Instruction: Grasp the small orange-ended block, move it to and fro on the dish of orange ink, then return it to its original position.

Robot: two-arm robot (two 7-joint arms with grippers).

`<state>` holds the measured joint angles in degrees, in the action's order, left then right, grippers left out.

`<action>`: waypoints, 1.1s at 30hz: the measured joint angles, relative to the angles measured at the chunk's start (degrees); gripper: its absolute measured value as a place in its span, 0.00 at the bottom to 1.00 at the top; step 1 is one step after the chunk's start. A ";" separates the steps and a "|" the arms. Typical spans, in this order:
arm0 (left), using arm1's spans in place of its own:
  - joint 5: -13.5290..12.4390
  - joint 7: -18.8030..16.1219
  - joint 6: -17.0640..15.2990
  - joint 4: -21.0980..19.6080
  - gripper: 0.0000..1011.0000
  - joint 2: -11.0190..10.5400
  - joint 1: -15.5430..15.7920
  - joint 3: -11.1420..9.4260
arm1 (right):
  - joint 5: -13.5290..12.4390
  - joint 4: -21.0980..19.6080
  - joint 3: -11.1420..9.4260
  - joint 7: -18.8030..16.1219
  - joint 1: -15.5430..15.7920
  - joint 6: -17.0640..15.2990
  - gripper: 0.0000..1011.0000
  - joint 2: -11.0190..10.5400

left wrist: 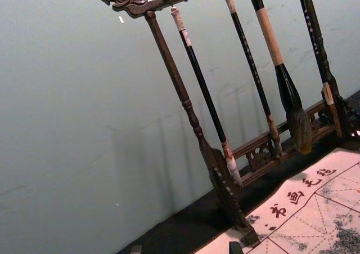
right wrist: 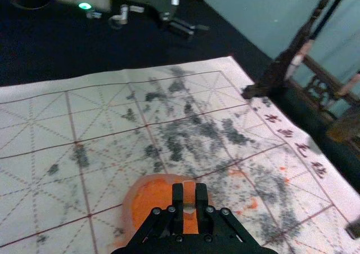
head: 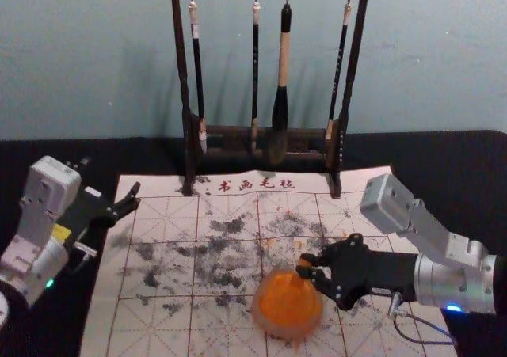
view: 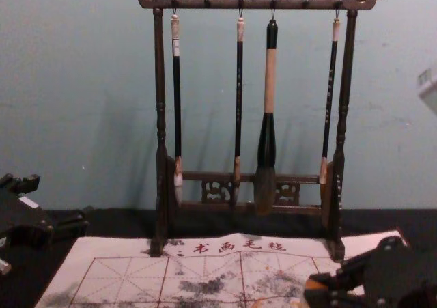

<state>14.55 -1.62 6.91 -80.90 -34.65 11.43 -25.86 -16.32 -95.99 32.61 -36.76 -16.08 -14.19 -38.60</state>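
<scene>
In the head view my right gripper [head: 304,267] is shut on the small orange-ended block [head: 305,263], at the upper right rim of the dish of orange ink [head: 287,303]. The right wrist view has the block [right wrist: 189,195] pinched between the fingertips of the right gripper [right wrist: 189,200], in front of the orange dish [right wrist: 149,200]; whether they touch is unclear. From the chest, the block's orange end [view: 315,284] shows beside the right gripper [view: 321,291] at the lower right. My left gripper [head: 136,195] is parked open over the mat's left edge.
A dark wooden rack [head: 184,80] with several hanging brushes [head: 280,96] stands at the back of the mat. The ink-stained calligraphy mat [head: 158,254] lies on a black-covered table [head: 47,155]. Orange spots mark the mat near the dish.
</scene>
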 joint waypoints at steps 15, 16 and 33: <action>0.00 0.00 0.00 0.00 0.99 0.00 0.00 0.00 | 1.09 -0.71 3.82 -3.44 -1.75 -0.24 0.09 -1.09; 0.00 0.00 0.00 0.00 0.99 0.00 0.00 0.00 | 1.14 -0.68 3.95 -3.48 -1.81 -0.28 0.09 -1.08; 0.00 0.00 0.00 0.00 0.99 0.00 0.00 0.00 | 2.26 1.71 6.04 -3.65 -4.24 -0.87 0.09 0.55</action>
<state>14.55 -1.62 6.91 -80.90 -34.64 11.43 -25.86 -14.06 -94.27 38.65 -40.41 -20.32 -15.06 -38.05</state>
